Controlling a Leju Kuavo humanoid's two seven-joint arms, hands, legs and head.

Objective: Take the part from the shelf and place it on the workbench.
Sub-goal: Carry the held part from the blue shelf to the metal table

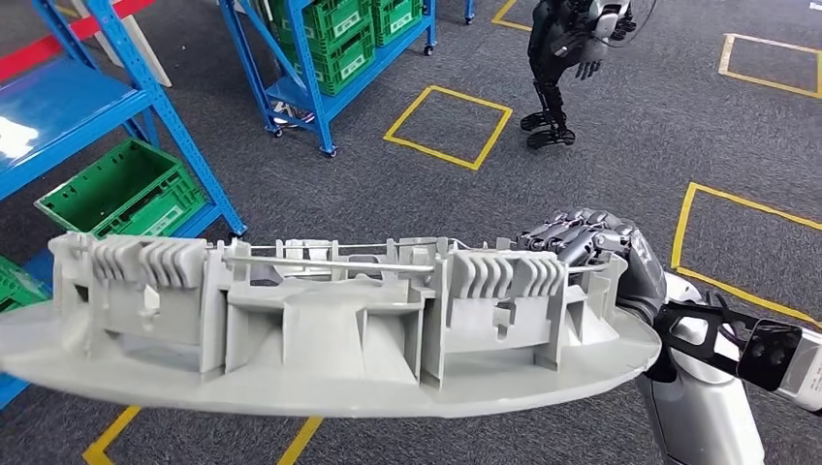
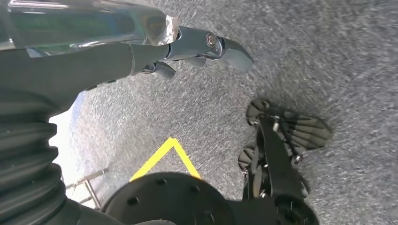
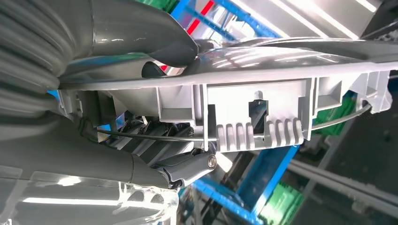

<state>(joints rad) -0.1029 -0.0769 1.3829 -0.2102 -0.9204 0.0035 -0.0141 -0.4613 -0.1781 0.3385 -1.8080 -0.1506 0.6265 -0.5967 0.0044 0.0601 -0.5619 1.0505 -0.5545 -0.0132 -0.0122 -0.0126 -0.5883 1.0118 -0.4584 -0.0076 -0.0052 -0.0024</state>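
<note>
A long grey plastic part (image 1: 320, 329) with ribbed clips and a thin metal rod lies level across the head view, above the floor. My right hand (image 1: 582, 242) grips its right end, dark fingers curled over the back edge. In the right wrist view the thumb (image 3: 141, 33) presses one face of the part (image 3: 263, 108) and the fingers (image 3: 187, 166) wrap the other side. My left hand (image 2: 141, 51) hangs over grey carpet, its fingers (image 2: 220, 47) stretched out and holding nothing.
Blue shelving (image 1: 145, 107) with green crates (image 1: 126, 189) stands at the left, and a second blue rack (image 1: 330, 48) with green crates behind it. Yellow taped squares (image 1: 448, 124) mark the grey floor. Another dark humanoid robot (image 1: 562, 58) stands at the back.
</note>
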